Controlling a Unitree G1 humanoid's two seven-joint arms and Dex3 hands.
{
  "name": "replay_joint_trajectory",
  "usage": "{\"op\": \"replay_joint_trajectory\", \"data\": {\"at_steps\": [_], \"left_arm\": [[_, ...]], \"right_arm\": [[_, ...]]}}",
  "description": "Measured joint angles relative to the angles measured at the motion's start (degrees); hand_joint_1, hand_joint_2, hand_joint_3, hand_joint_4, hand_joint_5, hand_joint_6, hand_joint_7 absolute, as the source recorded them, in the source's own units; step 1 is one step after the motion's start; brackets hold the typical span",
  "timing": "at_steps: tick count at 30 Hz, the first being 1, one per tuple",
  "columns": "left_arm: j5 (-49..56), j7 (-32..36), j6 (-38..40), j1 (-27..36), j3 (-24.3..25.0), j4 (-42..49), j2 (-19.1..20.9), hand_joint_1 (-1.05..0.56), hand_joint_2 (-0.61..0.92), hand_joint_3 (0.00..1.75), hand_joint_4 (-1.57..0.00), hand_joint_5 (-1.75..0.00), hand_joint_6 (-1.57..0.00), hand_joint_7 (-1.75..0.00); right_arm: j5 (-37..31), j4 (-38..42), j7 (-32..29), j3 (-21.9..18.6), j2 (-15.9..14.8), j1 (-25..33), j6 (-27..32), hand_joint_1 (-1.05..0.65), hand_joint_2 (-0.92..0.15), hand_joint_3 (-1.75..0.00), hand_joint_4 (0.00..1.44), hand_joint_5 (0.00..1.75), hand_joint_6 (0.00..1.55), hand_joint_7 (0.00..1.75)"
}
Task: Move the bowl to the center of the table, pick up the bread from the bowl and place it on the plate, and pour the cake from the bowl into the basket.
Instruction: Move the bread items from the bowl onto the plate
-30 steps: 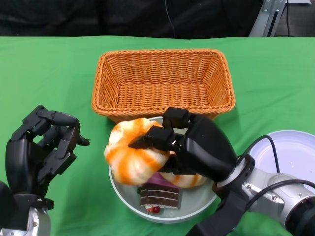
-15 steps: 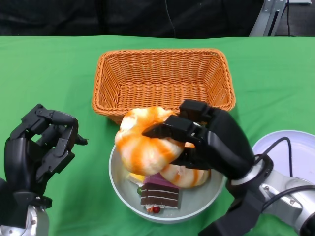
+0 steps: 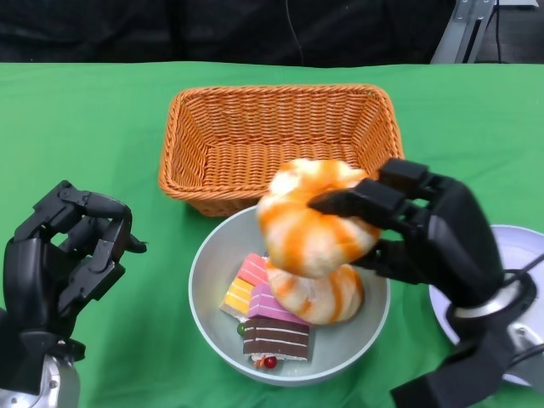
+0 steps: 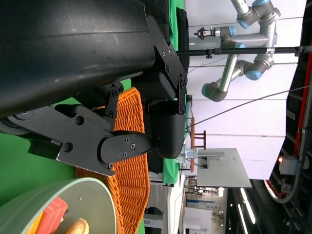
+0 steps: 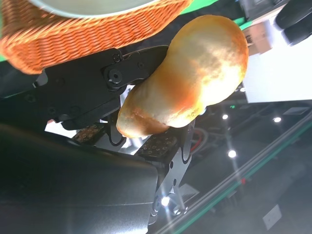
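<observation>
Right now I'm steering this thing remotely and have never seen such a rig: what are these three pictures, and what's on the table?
It is a humanoid robot with two black many-fingered hands. The head view looks down at a green table; the other two come from cameras at each wrist and are turned oddly. On the table: a wicker basket, a grey bowl in front of it, and a white plate at the right edge. The right hand holds a bread lifted above the bowl. Another bread and the cake lie in the bowl. The left hand holds nothing, fingers curled.
</observation>
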Motion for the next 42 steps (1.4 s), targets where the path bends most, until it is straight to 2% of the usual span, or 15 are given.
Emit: {"op": "replay_joint_trajectory", "data": {"at_steps": [12, 18, 32, 37, 41, 42], "left_arm": [[0.11, 0.02, 0.04, 0.0, 0.0, 0.07, 0.24, -0.12, 0.81, 0.52, -0.73, -1.59, -0.77, -1.27], [0.43, 0.06, 0.01, 0.02, 0.0, 0.07, 0.27, -0.12, 0.75, 0.64, -0.73, -1.58, -0.78, -1.28], [0.14, -0.65, 0.03, 0.02, 0.23, 0.08, 0.48, -0.11, 0.74, 0.68, -0.73, -1.56, -0.78, -1.27], [-0.68, -0.74, 0.21, 0.02, 0.38, 0.08, 0.62, -0.11, 0.74, 0.66, -0.74, -1.56, -0.78, -1.25], [-0.77, -0.77, 0.28, 0.02, 0.37, 0.08, 0.66, -0.11, 0.75, 0.64, -0.74, -1.56, -0.79, -1.24], [-0.81, -0.91, 0.27, 0.0, 0.36, 0.14, 0.69, -0.12, 0.76, 0.63, -0.74, -1.56, -0.79, -1.23]], "right_arm": [[3.67, -2.03, 1.85, -7.48, -3.53, 6.51, 1.69, -0.21, -0.91, -0.06, 0.81, 1.19, 0.9, 0.74], [5.15, -2.17, 2.15, -10.22, -4.98, 9.26, 1.59, -0.19, -0.91, -0.04, 0.79, 1.21, 0.9, 0.71], [5.27, -0.9, -0.78, -14.69, -5.62, 12.88, 1.74, -0.18, -0.92, -0.03, 0.85, 1.12, 0.97, 0.66], [5.81, -0.54, -1.08, -16.32, -5.82, 14.46, 1.81, -0.15, -0.91, -0.01, 0.78, 1.33, 0.98, 0.61], [6.34, -0.43, -1.22, -16.56, -5.82, 15.75, 1.82, -0.14, -0.91, -0.01, 0.77, 1.34, 0.98, 0.6], [6.35, -0.4, -1.34, -16.58, -5.82, 15.99, 1.83, -0.13, -0.9, -0.01, 0.8, 1.26, 0.99, 0.6]]}}
